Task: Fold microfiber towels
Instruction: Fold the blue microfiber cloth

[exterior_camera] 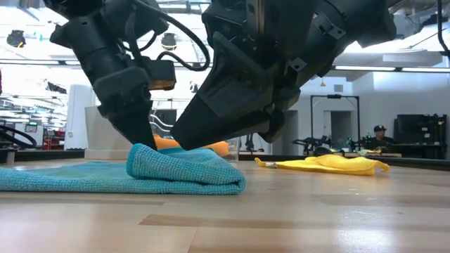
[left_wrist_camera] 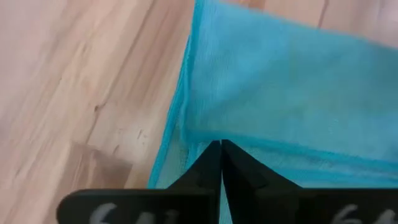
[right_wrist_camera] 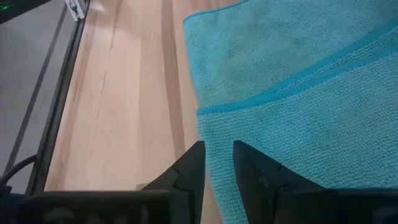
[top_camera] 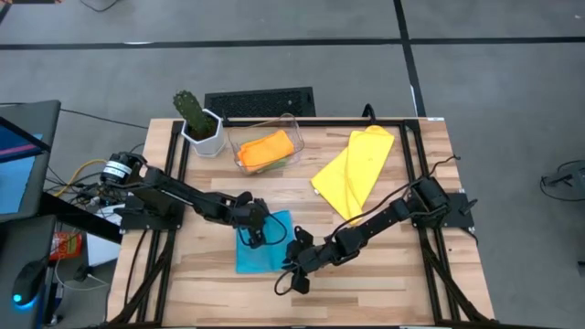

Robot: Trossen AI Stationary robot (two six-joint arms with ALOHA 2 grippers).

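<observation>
Wooden tabletop (top_camera: 384, 274) at centre frame bears the floppy light blue towel (top_camera: 271, 249); left gripper (left_wrist_camera: 221, 155) pinches its edge, right gripper (right_wrist_camera: 217, 163) stands slightly parted at its corner; light, limp cloth, best gripped by corners.

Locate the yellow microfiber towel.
High view: the yellow microfiber towel lies loose on the table's right rear, beside the clear plastic bin, behind the right arm.

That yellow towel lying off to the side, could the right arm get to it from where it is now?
Probably yes: the yellow towel lies spread on bare table beside the right arm, nothing on top of it.
</observation>
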